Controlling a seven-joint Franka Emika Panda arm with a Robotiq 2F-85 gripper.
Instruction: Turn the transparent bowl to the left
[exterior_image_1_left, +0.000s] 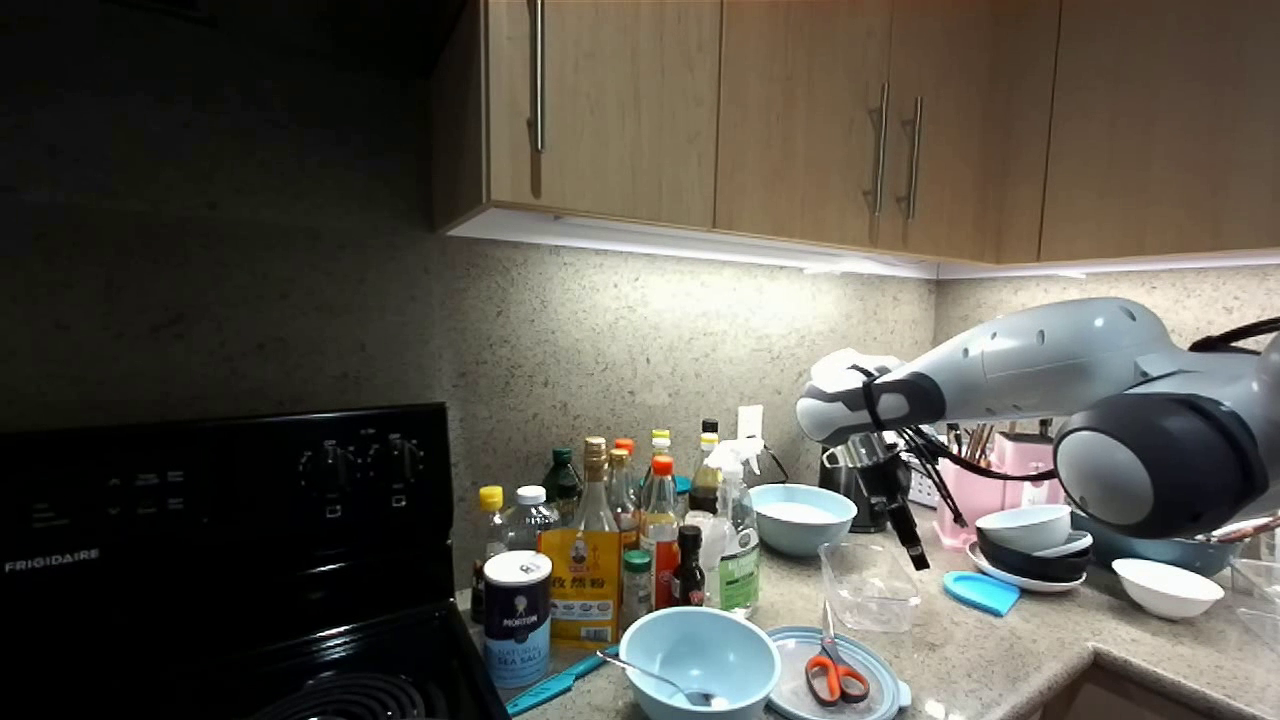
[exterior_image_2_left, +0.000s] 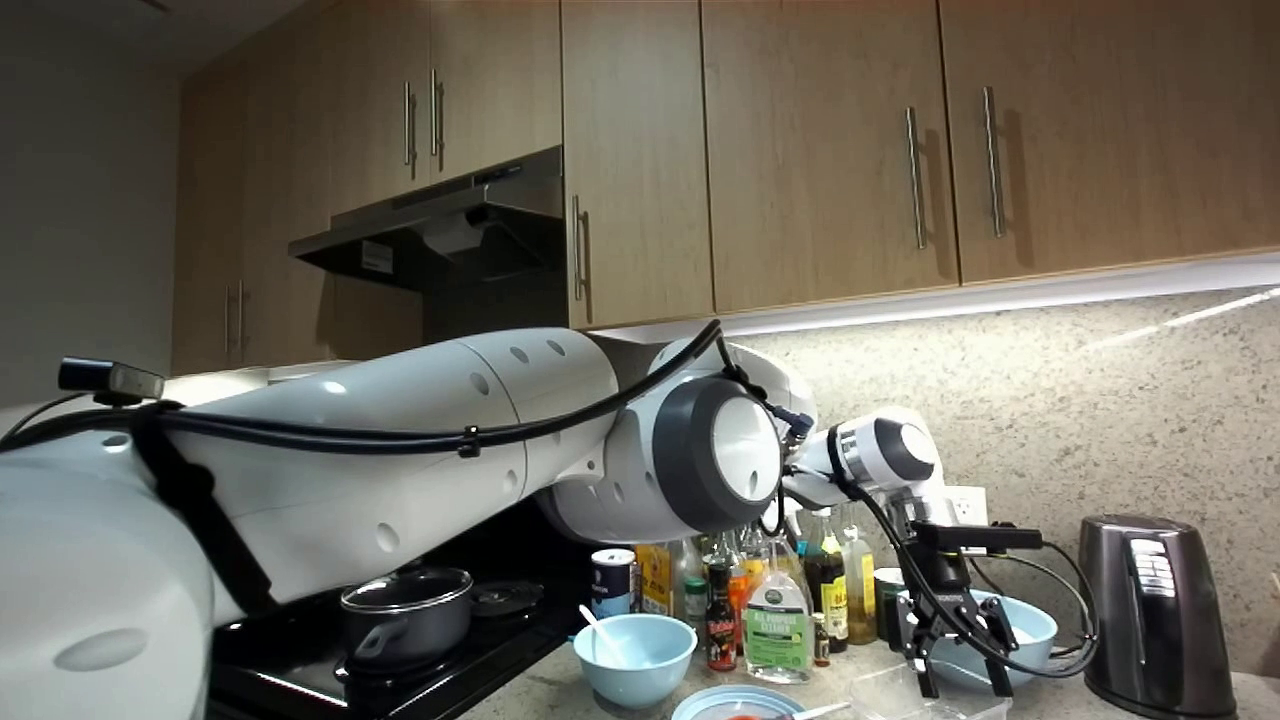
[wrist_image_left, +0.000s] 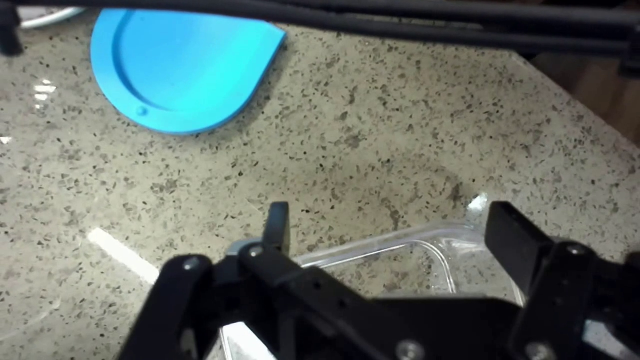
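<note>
A round, pale-blue see-through bowl cannot be made out. A clear, see-through container with rounded corners (exterior_image_1_left: 870, 600) sits on the counter and also shows in an exterior view (exterior_image_2_left: 885, 695). In the wrist view its rim (wrist_image_left: 375, 245) runs below and between the fingers, and the gripper hides much of the rest. My gripper (wrist_image_left: 392, 222) is open with nothing held. It shows in both exterior views (exterior_image_1_left: 914, 552) (exterior_image_2_left: 965, 688), pointing down over or beside the container. Whether a finger touches the container I cannot tell.
A light-blue bowl with a spoon (exterior_image_1_left: 735, 645) and a lid bearing scissors (exterior_image_1_left: 795, 670) stand near the container. Another light-blue bowl (exterior_image_1_left: 805, 540), bottles and a kettle (exterior_image_2_left: 1155, 620) stand behind. A blue flat piece (wrist_image_left: 185, 65) and stacked dishes (exterior_image_1_left: 1025, 525) lie nearby.
</note>
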